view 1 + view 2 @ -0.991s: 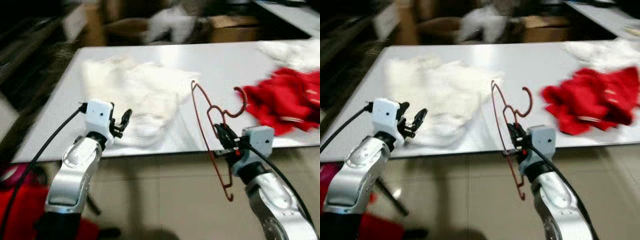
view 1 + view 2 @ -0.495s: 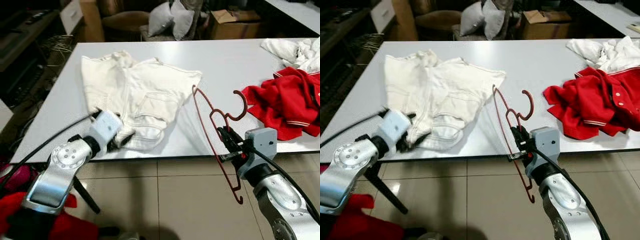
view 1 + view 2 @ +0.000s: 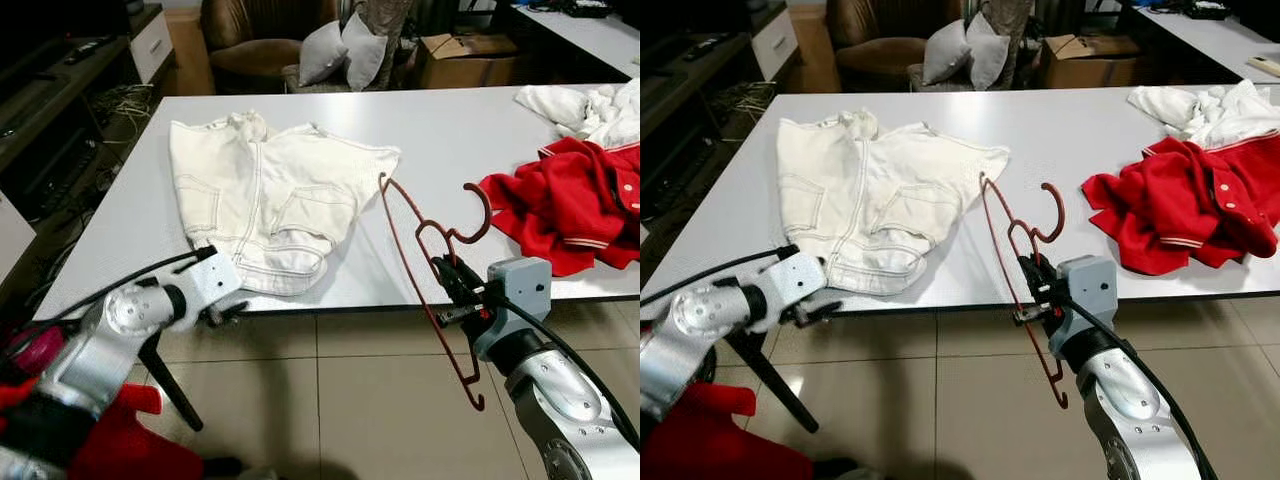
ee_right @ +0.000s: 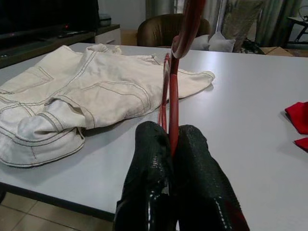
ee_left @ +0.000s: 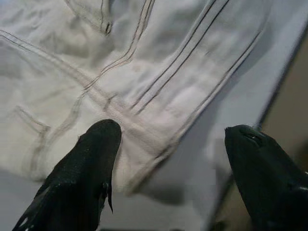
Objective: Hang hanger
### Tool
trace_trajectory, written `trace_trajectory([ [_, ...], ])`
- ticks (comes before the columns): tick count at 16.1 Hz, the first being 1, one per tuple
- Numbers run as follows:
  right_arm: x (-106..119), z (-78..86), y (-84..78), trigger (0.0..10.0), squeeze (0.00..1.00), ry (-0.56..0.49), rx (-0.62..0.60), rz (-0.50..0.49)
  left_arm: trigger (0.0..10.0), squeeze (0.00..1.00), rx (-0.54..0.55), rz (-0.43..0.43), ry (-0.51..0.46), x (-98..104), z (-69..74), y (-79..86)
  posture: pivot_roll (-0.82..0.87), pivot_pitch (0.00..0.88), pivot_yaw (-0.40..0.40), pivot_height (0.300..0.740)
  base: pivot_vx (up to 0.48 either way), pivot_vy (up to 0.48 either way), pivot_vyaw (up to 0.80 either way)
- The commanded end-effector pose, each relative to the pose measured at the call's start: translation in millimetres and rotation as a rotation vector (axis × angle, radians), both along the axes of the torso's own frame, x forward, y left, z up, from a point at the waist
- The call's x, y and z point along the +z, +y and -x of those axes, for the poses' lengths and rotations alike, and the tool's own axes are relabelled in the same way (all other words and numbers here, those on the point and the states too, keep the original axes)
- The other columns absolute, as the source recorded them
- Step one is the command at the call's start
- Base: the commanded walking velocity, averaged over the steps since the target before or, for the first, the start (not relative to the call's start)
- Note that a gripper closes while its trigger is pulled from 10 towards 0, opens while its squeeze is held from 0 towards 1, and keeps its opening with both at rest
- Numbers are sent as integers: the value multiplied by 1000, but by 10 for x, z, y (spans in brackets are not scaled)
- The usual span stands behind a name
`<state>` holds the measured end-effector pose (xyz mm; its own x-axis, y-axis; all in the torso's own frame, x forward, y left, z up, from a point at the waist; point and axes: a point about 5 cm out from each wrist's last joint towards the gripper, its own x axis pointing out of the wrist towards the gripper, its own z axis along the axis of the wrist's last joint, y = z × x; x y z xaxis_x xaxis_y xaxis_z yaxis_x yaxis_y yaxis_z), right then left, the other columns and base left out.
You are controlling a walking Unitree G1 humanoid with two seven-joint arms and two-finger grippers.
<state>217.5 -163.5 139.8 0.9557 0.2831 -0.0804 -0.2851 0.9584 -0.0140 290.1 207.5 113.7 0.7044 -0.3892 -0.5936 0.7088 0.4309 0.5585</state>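
Observation:
A dark red wire hanger (image 3: 432, 262) stands upright over the table's front edge, hook up. My right gripper (image 3: 447, 276) is shut on it near the base of the hook; the right wrist view shows the fingers (image 4: 154, 168) pinching the red wire (image 4: 173, 96). White folded shorts (image 3: 270, 200) lie on the grey table (image 3: 440, 130) to the left of the hanger. My left gripper (image 3: 222, 312) hangs at the table's front edge just below the shorts' hem. It is open, its fingertips (image 5: 91, 159) spread over the hem (image 5: 159, 120).
A red garment (image 3: 570, 205) and a white one (image 3: 575, 105) lie at the table's right end. Behind the table are an armchair with grey cushions (image 3: 340, 50) and a cardboard box (image 3: 465, 50). Tiled floor (image 3: 330, 400) lies before the table, with red cloth (image 3: 120, 445) at lower left.
The head view has steadied from blur. My left gripper has dropped from above the table down to its front edge by the shorts' hem. The right gripper and hanger have stayed put.

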Motion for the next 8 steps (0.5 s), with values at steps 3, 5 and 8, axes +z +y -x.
trace_trajectory([
  [3, 24, 2, 10, 10000, 0, -18, -1, 5, 10000, 0, 6, -112, -107, 19, -134, 67, 6, 0, 64, 740, 0, 0, 0],
  [5, 23, -1, 21, 10000, 0, -20, 1, 4, 10000, 0, -18, -147, -100, -42, -122, 64, 5, 0, 66, 740, 0, 0, 0],
  [8, 21, 1, 22, 10000, 0, -25, -6, 3, 10000, 0, -35, -126, -144, -69, -149, 16, 4, 0, 71, 740, 0, 0, 0],
])
